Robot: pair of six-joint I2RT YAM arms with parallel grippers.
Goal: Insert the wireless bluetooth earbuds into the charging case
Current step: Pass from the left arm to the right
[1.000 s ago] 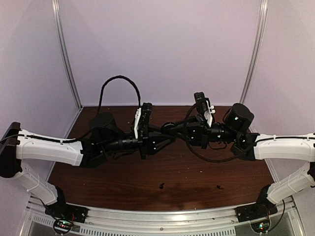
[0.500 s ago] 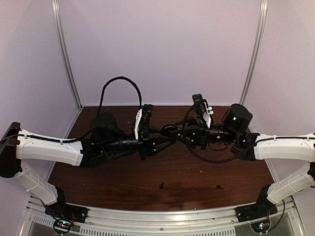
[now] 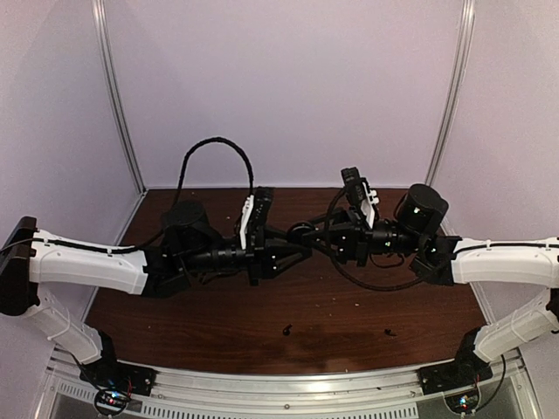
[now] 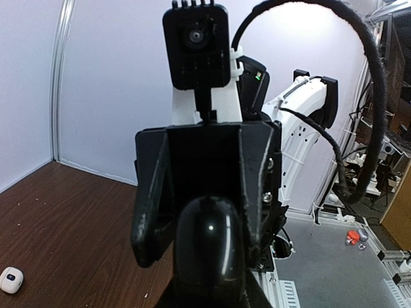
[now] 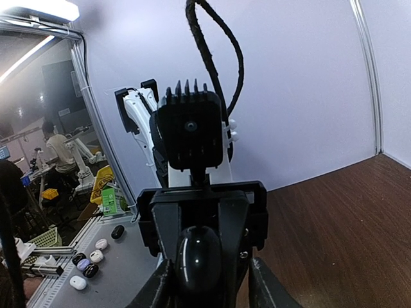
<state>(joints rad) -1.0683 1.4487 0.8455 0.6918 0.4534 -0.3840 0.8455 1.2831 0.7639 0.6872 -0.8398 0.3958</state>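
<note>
Glossy black charging case (image 4: 209,253) held above mid-bench (image 3: 218,319): the left hand (image 3: 301,245) is clamped on it, and the right hand (image 3: 307,236) faces it from 3 o'clock, fingers spread either side. Two black earbuds (image 3: 287,330) lie on the bench near 6 o'clock.

Desk (image 3: 218,327) is done in dark brown wood grain, charging case (image 4: 209,247) is finished glossy black, tiny earbuds (image 3: 287,330) are coloured black too

Soft even light, close foreground blur, fisheye edges.
</note>
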